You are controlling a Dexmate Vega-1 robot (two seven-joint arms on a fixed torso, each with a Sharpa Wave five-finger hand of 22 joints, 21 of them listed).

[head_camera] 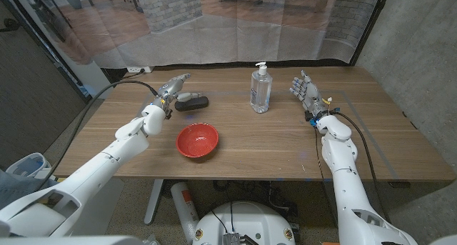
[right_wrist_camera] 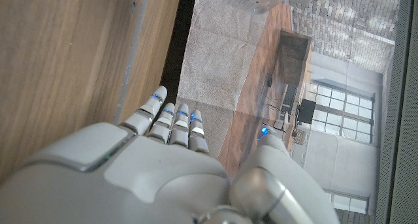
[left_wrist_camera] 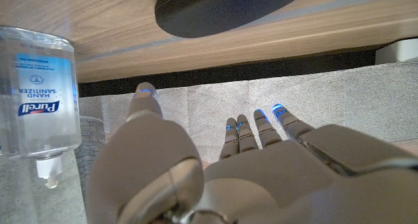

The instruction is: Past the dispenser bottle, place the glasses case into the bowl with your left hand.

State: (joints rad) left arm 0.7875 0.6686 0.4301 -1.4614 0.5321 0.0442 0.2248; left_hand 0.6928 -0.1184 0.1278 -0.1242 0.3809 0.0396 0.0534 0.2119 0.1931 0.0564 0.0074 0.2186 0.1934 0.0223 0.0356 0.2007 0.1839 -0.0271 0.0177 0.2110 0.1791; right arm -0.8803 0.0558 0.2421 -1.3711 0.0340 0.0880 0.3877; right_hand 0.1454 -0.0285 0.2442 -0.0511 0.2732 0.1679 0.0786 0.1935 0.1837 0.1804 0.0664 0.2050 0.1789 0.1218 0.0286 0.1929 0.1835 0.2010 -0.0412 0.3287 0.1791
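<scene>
Left hand (head_camera: 171,88) open, fingers apart, holding nothing, just beside glasses case (head_camera: 192,101); glasses case lying on table (head_camera: 271,141), behind red bowl (head_camera: 198,141), left of dispenser bottle (head_camera: 260,88); right hand (head_camera: 305,91) open, fingers spread, right of dispenser bottle.

Clear plastic pump dispenser bottle (left_wrist_camera: 36,96): blue-and-white label reading "PURELL", with "HAND SANITIZER" beside it; the smaller print on the label is too fine to read.
</scene>
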